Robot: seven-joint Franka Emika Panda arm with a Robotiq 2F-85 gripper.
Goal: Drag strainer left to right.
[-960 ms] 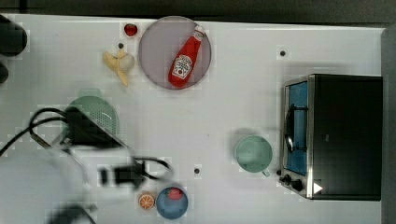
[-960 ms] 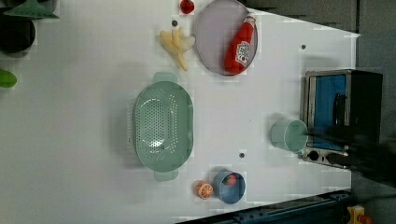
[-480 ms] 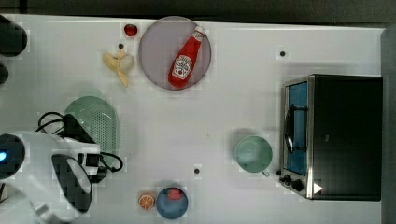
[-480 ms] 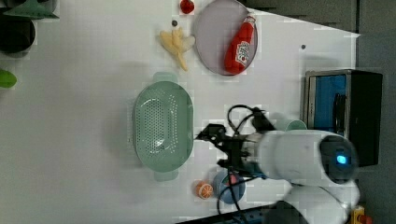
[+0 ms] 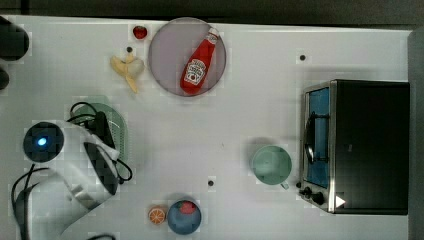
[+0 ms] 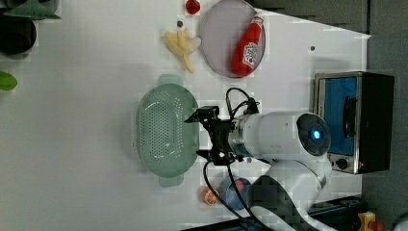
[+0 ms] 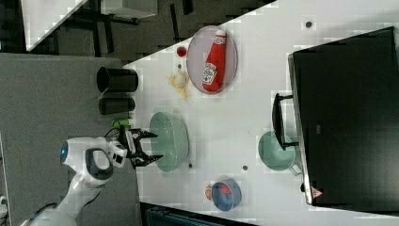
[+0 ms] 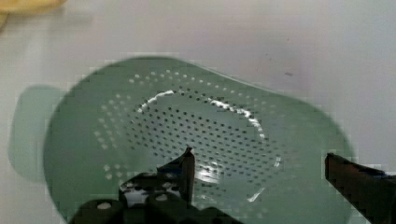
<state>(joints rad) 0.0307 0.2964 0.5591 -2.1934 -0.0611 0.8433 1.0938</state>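
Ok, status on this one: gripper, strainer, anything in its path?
Gripper open, above the strainer, nothing held. Strainer flat on table, not yet dragged. Cup and toaster oven sit toward the top view's right.

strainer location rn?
The strainer sits on the white table left of centre in the left view, below the banana. The open pincer hovers above it.

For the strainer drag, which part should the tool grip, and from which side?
Probably the strainer's long rim nearest the open tool, approached from the left view's right. That wall is thin and upright, so one finger can go inside the bowl and one outside.
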